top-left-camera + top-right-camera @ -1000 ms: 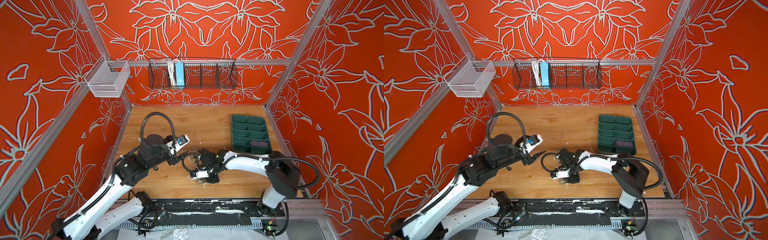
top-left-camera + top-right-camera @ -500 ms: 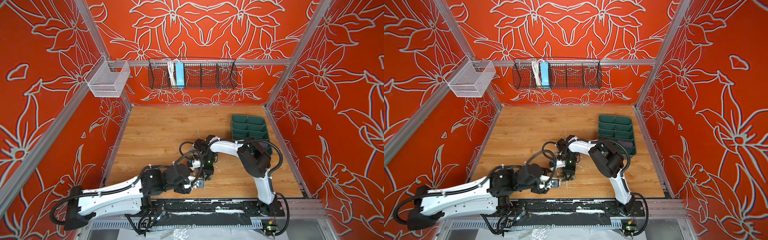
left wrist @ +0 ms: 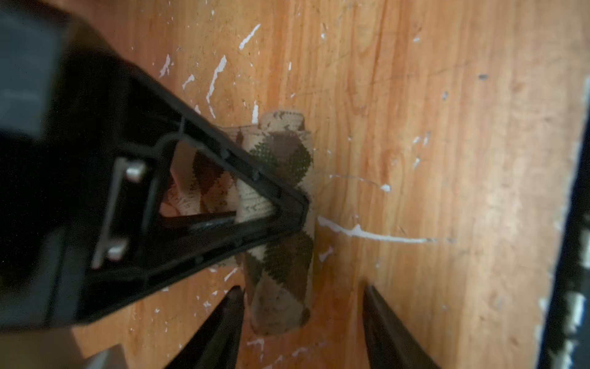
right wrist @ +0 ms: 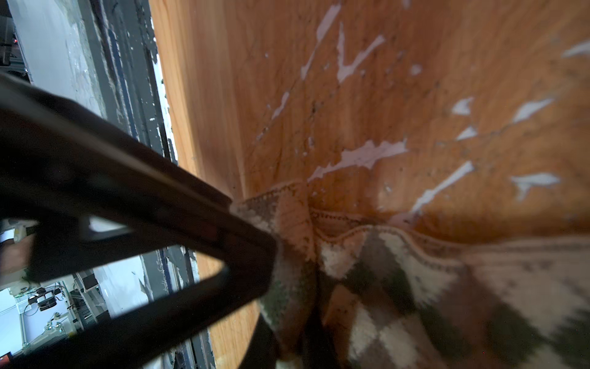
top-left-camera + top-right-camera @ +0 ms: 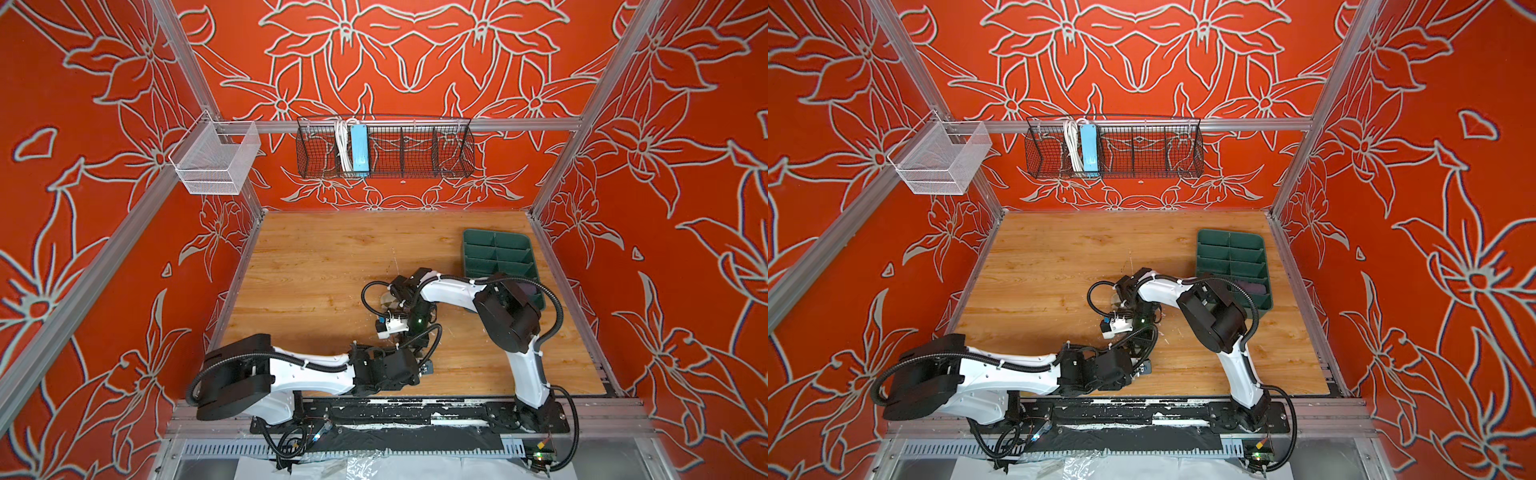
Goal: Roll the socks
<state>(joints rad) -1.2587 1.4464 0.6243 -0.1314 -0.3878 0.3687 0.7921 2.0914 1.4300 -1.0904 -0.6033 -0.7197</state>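
Socks sit well apart. You have the argyle sock point(image 3: 281, 271) rolled on the wooden surface point(image 3: 431, 143), centre of the left wrist frame; the purple sock point(image 5: 1250, 286) lies in the green tray point(image 5: 1229, 241) at right of a top view. Your right gripper point(image 4: 268, 287) is closed, pinching argyle fabric. Your left gripper point(image 3: 302, 297) stands open, fingertips straddling the roll's end without clamping it.

In both top views we look from high over the front edge, steeply down; the counter point(image 5: 332, 270) fills the lower middle of the frame, walls point(image 5: 415, 62) around it. Our left wrist view faces the counter from close by, on the sock point(image 3: 281, 274). Our right wrist view sits nearer still and shares that sock point(image 4: 399, 287).
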